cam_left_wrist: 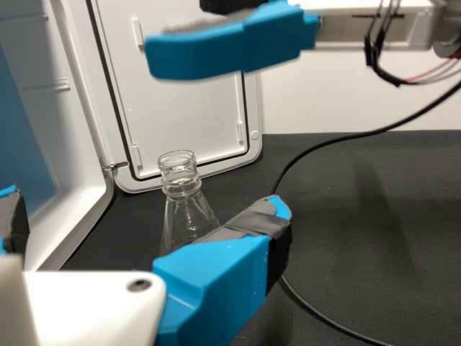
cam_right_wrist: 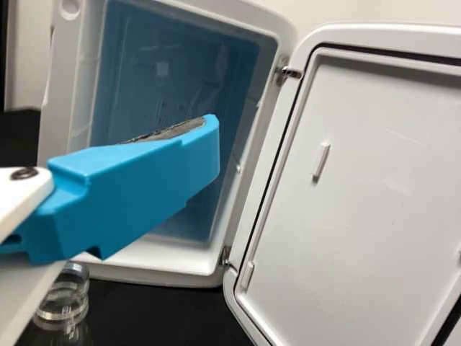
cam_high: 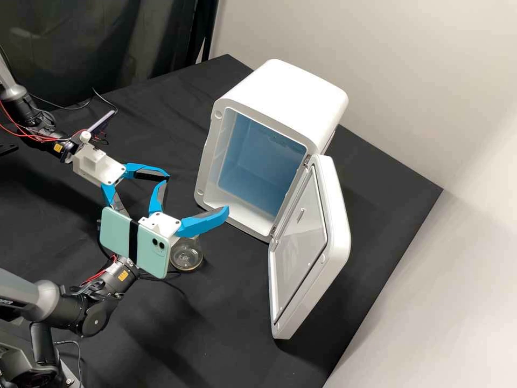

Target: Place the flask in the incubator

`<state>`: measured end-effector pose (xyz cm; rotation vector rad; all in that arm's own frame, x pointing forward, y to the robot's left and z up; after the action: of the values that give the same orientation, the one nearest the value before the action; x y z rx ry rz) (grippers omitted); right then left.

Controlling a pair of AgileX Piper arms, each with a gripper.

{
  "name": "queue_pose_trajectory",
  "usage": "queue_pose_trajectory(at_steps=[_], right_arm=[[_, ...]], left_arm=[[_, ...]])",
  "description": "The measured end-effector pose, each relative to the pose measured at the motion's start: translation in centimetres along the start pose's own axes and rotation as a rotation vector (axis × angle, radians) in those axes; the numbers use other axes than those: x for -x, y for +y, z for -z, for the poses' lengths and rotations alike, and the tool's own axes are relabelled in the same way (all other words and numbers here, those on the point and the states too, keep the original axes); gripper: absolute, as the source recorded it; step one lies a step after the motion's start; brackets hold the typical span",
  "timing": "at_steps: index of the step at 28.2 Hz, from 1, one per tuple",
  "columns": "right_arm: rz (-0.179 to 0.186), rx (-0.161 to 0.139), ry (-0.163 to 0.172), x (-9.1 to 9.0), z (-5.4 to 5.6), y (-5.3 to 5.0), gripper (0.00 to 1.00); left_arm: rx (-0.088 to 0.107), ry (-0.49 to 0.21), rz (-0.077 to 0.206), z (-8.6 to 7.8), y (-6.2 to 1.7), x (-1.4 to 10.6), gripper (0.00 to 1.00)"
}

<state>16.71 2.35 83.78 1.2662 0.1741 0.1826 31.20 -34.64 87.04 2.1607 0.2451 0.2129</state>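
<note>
At the far left a black curtain point(cam_high: 81, 43) hung behind the black bench point(cam_high: 177, 334), and red wires point(cam_high: 21, 126) ran along the left arm's wrist. The left gripper point(cam_high: 146, 195) hung above the bench, its jaws spread wide with nothing between them, facing the flask from a little way off. Just beside it, nearer the camera, a mint-green phone point(cam_high: 116, 233) was strapped to the right arm's wrist. The right gripper point(cam_high: 194, 196) also had its jaws wide open and held nothing. One of its fingers pointed back beside the left gripper, and the other reached toward the incubator's lower front rim. That finger passed over the flask point(cam_high: 186, 254) with a clear gap above its mouth. The clear glass flask stood upright on the bench, outside the incubator and just before its front edge. From the high view the right gripper's blue finger hid its neck, and from the left wrist view the left gripper's own finger hid its lower part. A black cable point(cam_left_wrist: 317, 151) curved across the bench near it. To the right the white incubator point(cam_high: 291, 91) stood with its blue inside facing the grippers. Its door point(cam_high: 318, 237) was swung fully open to the right. A white wall point(cam_high: 431, 81) rose behind the bench.
</note>
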Motion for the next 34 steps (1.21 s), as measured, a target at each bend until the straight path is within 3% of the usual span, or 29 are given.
queue_pose_trajectory(at_steps=[3,6,8,13,21,23,34], right_arm=[[0.046,0.053,0.001,0.3,-0.3,-0.5,1.00],[0.098,0.091,-0.008,0.6,-0.8,-1.1,1.00],[0.113,0.107,-0.016,0.6,-1.1,-1.2,1.00],[0.136,0.117,-0.035,0.7,-1.7,-1.5,1.00],[0.171,0.153,-0.032,0.8,-2.1,-1.8,1.00],[0.178,0.150,-0.031,0.8,-2.1,-1.9,1.00],[0.182,0.162,-0.031,0.8,-2.2,-1.9,1.00]], left_arm=[[0.000,0.000,0.000,0.0,0.00,0.0,1.00],[0.000,0.000,0.000,0.0,0.00,0.0,1.00],[0.000,0.000,0.000,0.0,0.00,0.0,1.00],[0.000,0.000,0.000,0.0,0.00,0.0,1.00],[-0.001,0.000,0.000,0.0,0.00,0.0,1.00],[-0.002,-0.002,0.000,-0.1,-0.01,0.0,1.00],[-0.002,-0.002,0.000,-0.1,-0.01,0.0,1.00]])
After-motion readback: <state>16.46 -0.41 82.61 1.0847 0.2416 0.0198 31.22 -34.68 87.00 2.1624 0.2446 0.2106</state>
